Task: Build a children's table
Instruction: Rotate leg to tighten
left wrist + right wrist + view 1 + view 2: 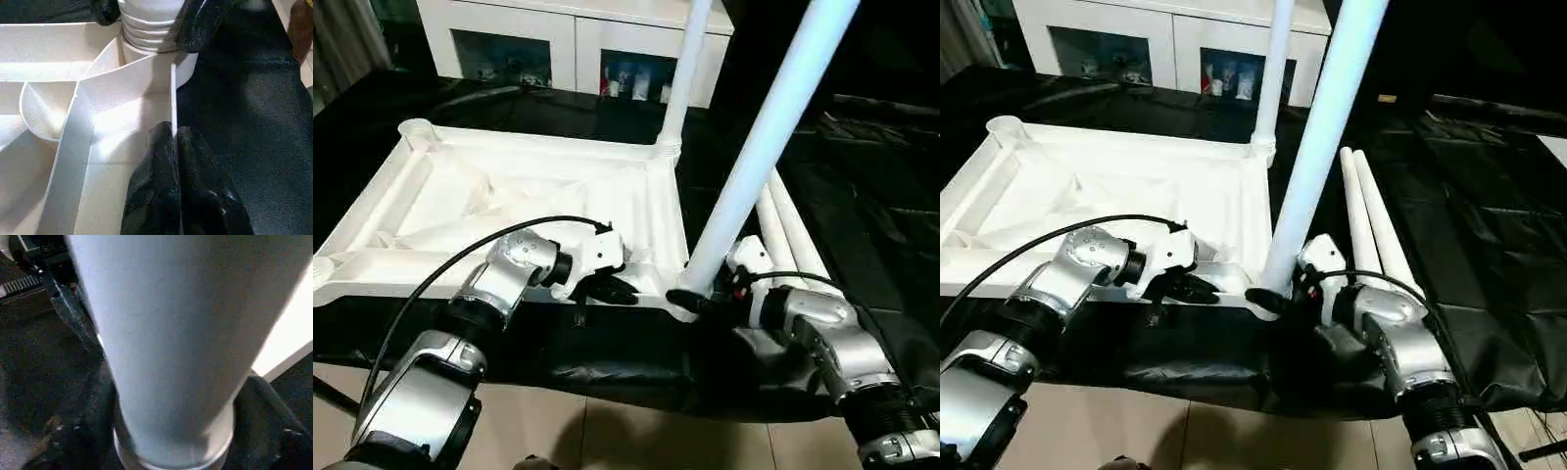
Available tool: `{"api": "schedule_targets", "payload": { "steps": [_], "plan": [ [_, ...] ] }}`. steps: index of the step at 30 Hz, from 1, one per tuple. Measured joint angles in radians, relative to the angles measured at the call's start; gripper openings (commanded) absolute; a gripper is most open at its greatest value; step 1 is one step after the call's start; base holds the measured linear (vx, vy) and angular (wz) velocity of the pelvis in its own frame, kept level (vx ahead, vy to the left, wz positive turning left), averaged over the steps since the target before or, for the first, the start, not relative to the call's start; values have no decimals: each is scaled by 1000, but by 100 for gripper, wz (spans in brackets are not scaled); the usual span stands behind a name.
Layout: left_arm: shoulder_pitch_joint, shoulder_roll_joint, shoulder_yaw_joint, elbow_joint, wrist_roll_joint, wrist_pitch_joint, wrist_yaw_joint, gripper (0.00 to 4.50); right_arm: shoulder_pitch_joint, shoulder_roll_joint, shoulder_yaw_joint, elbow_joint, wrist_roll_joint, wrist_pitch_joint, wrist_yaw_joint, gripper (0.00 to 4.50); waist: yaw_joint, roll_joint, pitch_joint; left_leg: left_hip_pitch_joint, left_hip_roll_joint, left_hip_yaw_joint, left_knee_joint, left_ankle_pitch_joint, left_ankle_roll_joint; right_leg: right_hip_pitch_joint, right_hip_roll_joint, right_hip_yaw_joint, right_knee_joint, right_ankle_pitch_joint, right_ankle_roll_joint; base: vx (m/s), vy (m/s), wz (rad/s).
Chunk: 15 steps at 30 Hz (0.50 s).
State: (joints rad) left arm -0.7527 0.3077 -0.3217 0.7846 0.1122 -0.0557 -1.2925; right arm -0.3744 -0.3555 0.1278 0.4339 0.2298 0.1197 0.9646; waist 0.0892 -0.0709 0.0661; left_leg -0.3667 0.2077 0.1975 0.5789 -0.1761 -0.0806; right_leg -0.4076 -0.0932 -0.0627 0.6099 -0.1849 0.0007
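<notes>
Desk [862, 147]: carrying the children's table [509, 196], top inverted. Leg [773, 137], five o'clock socket: leaning, risking cross-seating if you are pushing now. Right tool [697, 299]: straddling its base. Left tool [171, 142]: closed, pinching the rim.

My work table [1489, 294] is draped in a black sheet that creases and wrinkles, and its front edge hangs over in folds just ahead of me. Below that edge I see a pale, tan floor [636, 431]. Beyond the far side of the table stands a white cabinet [578, 39] with glass doors; small items sit on its shelf behind the glass, perhaps bottles, though I cannot make them out. The room to my right beyond the table is dark.
</notes>
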Motion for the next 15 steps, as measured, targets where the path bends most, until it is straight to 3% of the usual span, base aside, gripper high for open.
{"api": "schedule_targets", "payload": {
  "steps": [2,10,12,15],
  "plan": [
    [2,1,0,-5,0,2,0,0,0,0,0,0,-2,-1,2,272,0,0,0,0,0,0,0,0,0,0,0,0,0,0,0,0,0,0],
    [4,-2,10,0,3,17,35,0,11,47,-29,12,6,-1,-63,267,-2,-1,0,1,0,0,1,0,0,1,0,0,1,1,-1,0,0,0],
    [-8,-29,18,25,16,36,101,0,1,88,-62,47,4,-3,-153,267,-5,-1,-1,2,0,0,3,0,0,2,0,1,1,1,-1,0,0,0],
    [-44,-99,25,80,40,84,257,0,-75,162,-117,148,-9,5,-368,266,-21,-1,-1,2,0,0,6,0,0,2,0,2,0,1,-1,0,0,0]
  ]
}}
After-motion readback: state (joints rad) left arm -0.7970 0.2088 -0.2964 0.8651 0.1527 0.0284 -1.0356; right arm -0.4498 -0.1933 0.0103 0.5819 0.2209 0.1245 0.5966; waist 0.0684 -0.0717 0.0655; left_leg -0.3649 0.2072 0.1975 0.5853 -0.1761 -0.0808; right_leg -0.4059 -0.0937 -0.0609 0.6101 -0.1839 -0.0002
